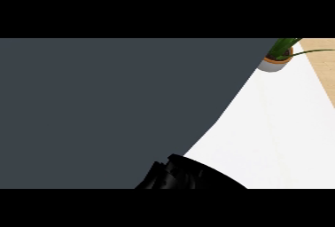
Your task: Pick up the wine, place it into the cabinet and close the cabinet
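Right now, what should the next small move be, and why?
Probably push the large dark grey flat panel, likely the cabinet door, toward shut: the black hand sits at its lower edge, and no wine shows on the white counter.

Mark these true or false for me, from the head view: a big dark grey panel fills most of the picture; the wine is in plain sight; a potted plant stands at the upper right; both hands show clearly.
1. A dark grey panel fills most of the view. True.
2. The wine is in plain sight. False: no wine shows.
3. A potted plant stands at the upper right on the white counter. True.
4. Both hands show clearly. False: only one black hand shows, at the lower edge; which hand it is cannot be told.
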Motion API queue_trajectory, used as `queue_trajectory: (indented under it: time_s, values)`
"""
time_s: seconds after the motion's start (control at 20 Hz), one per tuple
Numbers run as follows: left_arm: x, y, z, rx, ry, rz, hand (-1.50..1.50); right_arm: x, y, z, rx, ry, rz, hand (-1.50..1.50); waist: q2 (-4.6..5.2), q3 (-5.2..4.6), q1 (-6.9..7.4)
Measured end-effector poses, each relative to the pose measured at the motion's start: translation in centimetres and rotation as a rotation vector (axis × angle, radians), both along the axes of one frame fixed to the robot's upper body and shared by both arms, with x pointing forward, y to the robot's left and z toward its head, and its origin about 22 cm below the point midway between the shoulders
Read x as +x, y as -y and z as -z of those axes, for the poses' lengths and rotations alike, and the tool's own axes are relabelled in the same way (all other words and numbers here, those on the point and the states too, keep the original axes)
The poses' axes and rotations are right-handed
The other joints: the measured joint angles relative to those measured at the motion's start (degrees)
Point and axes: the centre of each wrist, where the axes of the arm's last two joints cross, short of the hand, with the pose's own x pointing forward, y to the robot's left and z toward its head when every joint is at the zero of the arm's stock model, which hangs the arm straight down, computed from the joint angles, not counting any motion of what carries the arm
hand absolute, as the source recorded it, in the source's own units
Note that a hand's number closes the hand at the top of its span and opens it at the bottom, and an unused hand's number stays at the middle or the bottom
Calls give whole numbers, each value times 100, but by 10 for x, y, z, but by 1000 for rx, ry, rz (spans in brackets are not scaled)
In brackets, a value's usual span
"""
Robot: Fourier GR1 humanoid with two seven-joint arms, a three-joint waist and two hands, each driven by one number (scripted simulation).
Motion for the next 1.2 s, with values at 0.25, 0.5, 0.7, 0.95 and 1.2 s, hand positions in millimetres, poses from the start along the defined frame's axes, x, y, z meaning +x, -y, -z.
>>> queue_trajectory:
  time_s: [0.25,0.5,0.7,0.95,1.2]
  values:
    - [5,-2,0,-3,3,-4,150,23,-27,-4,24,-28,10,150,1,10,-28]
    - [4,0,1,-6,5,-8,150,54,-37,-9,57,-65,26,150,-6,1,-25]
    - [2,2,-2,0,9,-7,150,77,-44,-9,74,-102,61,150,-7,1,-19]
    - [0,-3,0,5,10,-9,150,102,-46,8,87,-155,118,150,-9,0,-24]
    - [4,-4,-1,16,2,-3,150,124,-39,20,81,-187,149,150,-15,-8,-43]
